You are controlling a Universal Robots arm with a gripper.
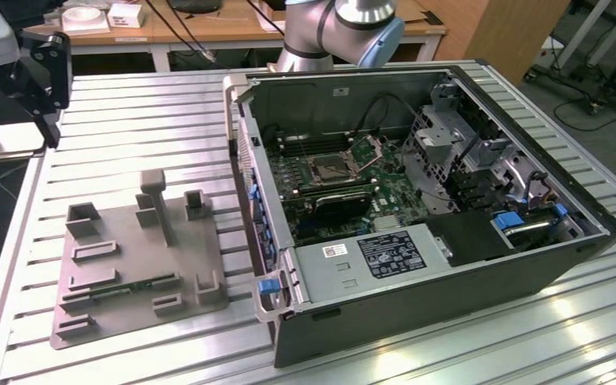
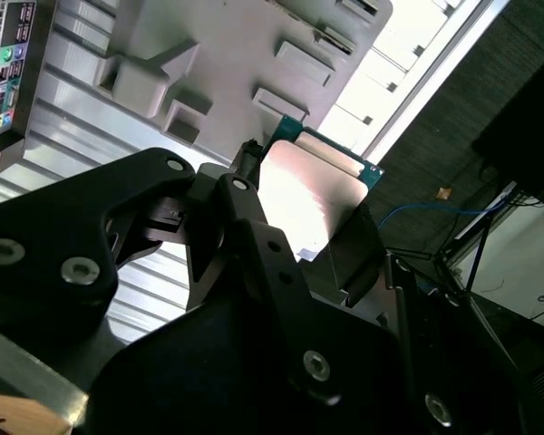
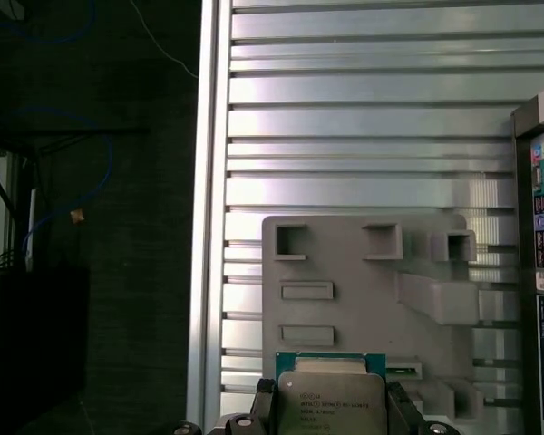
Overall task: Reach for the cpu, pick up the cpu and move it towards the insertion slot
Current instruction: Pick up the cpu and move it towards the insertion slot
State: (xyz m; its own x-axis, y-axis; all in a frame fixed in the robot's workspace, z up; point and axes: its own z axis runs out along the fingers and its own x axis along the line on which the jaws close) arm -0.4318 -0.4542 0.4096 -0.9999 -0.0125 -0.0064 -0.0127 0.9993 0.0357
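Held print-topped chip pinched in the pincer; grey tray at nine o'clock from computer case, exterior view.

The cpu is cut off at the first wrist view's edge.

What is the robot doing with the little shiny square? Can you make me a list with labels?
gripper: shut on the cpu
how it is held: pinched at two opposite edges, metal top showing in both wrist views
seen past the cpu: grey tray on the slatted metal table
insertion slot: inside the open computer case, flap raised, looks empty
task so far: cpu lifted off the tray, not yet at the slot
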